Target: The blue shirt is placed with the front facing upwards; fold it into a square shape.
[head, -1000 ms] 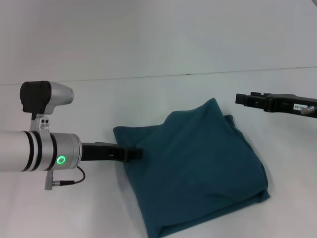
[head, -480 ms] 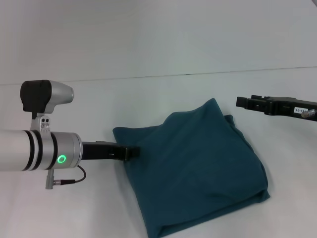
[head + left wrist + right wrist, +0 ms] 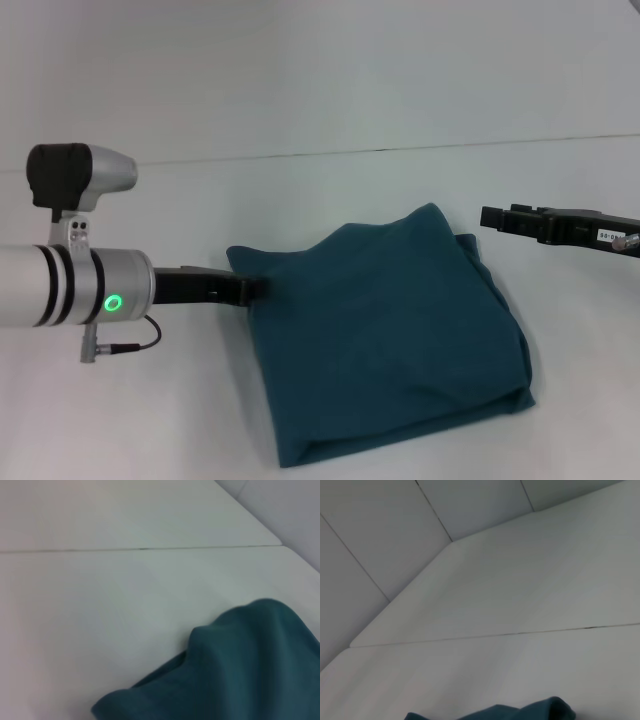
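The blue shirt (image 3: 390, 340) lies folded into a rough square on the white table (image 3: 300, 200), plain teal side up; its lettering and neck label are hidden. My left gripper (image 3: 255, 290) sits low at the shirt's left edge, its tip touching or tucked against the cloth. My right gripper (image 3: 490, 217) hovers just off the shirt's far right corner, apart from it. The shirt's raised fold also shows in the left wrist view (image 3: 240, 670), and a sliver of it shows in the right wrist view (image 3: 520, 712).
A seam line (image 3: 400, 150) crosses the table behind the shirt. White wall panels (image 3: 395, 540) stand beyond the table's far edge. Bare tabletop lies on all sides of the shirt.
My left gripper has drawn back to the left and a little farther away along the shirt's left edge. The shirt has settled flatter and its near edge has shifted left. The right gripper has dropped slightly.
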Available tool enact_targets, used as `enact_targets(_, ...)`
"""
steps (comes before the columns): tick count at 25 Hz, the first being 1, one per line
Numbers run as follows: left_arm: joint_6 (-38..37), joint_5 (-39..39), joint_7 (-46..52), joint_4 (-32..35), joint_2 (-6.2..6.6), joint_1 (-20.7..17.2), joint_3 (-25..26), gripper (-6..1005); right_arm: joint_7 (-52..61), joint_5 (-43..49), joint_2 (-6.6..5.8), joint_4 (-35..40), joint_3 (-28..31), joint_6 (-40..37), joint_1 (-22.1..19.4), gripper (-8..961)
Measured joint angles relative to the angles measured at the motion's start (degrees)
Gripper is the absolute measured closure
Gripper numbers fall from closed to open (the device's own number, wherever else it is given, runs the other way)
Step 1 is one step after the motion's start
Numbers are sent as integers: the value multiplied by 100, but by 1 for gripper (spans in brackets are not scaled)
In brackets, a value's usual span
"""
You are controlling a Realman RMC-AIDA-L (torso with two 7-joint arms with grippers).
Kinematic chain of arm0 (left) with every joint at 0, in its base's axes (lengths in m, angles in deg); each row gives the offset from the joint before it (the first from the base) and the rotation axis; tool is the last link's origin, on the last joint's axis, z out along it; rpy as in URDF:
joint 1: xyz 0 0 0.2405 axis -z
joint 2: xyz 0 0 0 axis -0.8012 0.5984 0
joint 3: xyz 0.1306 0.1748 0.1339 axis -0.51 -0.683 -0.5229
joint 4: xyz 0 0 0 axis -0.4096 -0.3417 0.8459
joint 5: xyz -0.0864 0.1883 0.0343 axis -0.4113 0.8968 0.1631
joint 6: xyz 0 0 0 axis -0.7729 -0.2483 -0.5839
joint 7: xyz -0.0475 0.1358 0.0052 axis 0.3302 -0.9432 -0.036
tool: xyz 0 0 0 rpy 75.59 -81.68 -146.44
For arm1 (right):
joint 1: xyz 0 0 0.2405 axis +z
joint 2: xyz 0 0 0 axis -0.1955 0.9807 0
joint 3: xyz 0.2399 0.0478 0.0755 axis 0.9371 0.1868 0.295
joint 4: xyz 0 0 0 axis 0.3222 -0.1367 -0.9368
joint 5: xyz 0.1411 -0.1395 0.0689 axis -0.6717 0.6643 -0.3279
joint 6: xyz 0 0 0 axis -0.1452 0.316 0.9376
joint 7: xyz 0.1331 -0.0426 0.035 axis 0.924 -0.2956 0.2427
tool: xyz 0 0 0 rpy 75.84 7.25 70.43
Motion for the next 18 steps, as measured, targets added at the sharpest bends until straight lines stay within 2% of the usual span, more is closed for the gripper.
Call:
enact_targets(3,-1,6,0,34,45,9,2,997,-1,5,10,-7,0,-16,-13,279)
enact_targets(4,-5,16,3,72,95,11,35,997,0,12,12,-9,0,-21,-15,279)
enact_targets(18,-11,177,-10,120,231,177,149,978,19,22,10,-8,0,-18,-24,278)
